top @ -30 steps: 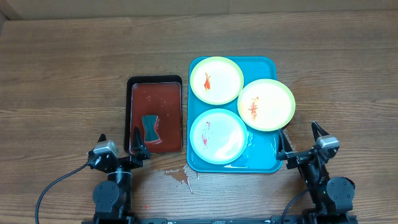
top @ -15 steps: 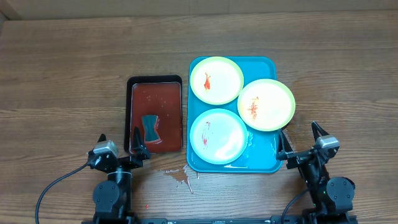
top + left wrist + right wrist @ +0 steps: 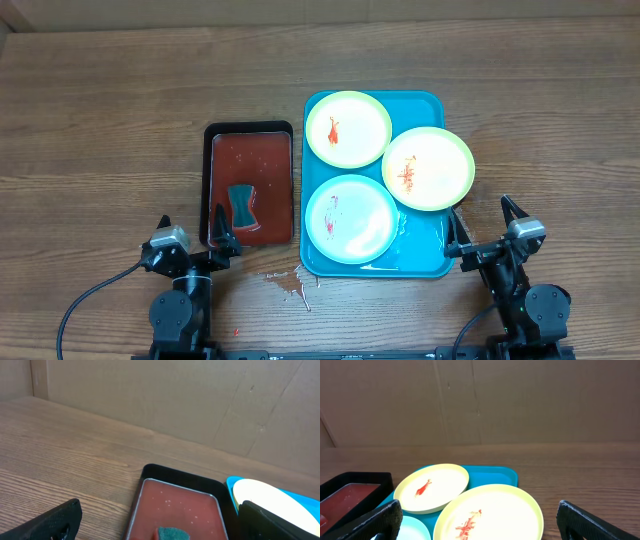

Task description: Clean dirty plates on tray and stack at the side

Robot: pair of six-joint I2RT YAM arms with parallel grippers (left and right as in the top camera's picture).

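Parked at the near edge of the table (image 3: 100, 100), both arms are seen with nothing held. The left gripper (image 3: 192, 234) is spread wide, with its two fingers far apart. The right gripper (image 3: 479, 222) is spread wide in the same way.

Three plates are found on the blue tray (image 3: 427, 256), which is set just ahead of the right arm. The far plate (image 3: 347, 129) has a yellow-green rim. The right plate (image 3: 428, 167) has one too, and it hangs a little over the tray's edge. The near plate (image 3: 349, 218) has a light blue rim. Red-orange smears are seen on all three, so no plate is judged clean yet, and nothing is stacked at the side.

A blue-green sponge (image 3: 241, 204) is lying in the red liquid of the black tray (image 3: 208, 180). It is likely needed first for wiping. The sponge is placed just ahead of the left gripper and a little to its right. Its long side is pointed away from the robot. The left arm is much nearer to it. The right arm is kept well apart from it, on the other side of the blue tray.
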